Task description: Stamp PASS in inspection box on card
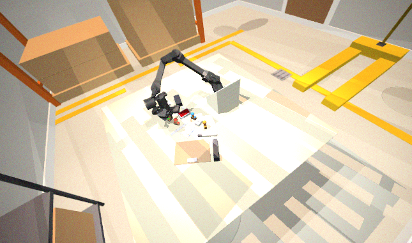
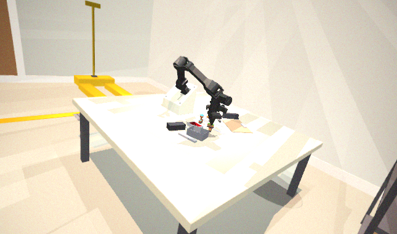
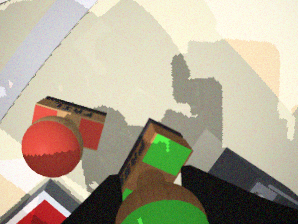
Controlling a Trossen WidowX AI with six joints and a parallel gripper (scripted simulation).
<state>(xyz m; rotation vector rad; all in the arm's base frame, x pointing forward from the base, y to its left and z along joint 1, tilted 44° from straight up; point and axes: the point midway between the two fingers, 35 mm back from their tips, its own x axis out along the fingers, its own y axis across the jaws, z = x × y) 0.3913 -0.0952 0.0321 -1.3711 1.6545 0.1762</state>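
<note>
My gripper (image 3: 150, 180) (image 1: 167, 114) (image 2: 211, 122) is shut on the PASS stamp (image 3: 161, 156) (image 1: 168, 119) (image 2: 210, 125), a wooden stamp with a green knob and a green top on its block. It holds the stamp upright, low over the table. A red-knobbed stamp (image 3: 52, 144) (image 1: 176, 121) stands just beside it. The ink pad (image 1: 184, 113) (image 2: 194, 124), red in a dark frame, lies close behind. Small white cards (image 1: 190, 130) lie in front of the stamps; the inspection box is too small to make out.
A blue-topped stamp (image 1: 193, 116) (image 2: 201, 116) and a yellow-topped stamp (image 1: 204, 124) stand nearby. A grey tray (image 2: 197, 133), a black block (image 2: 176, 125), a tan sheet (image 1: 193, 151) (image 2: 237, 125), a dark bar (image 1: 216, 149) and the arm's white base box (image 1: 225, 96) (image 2: 179, 103) are on the table.
</note>
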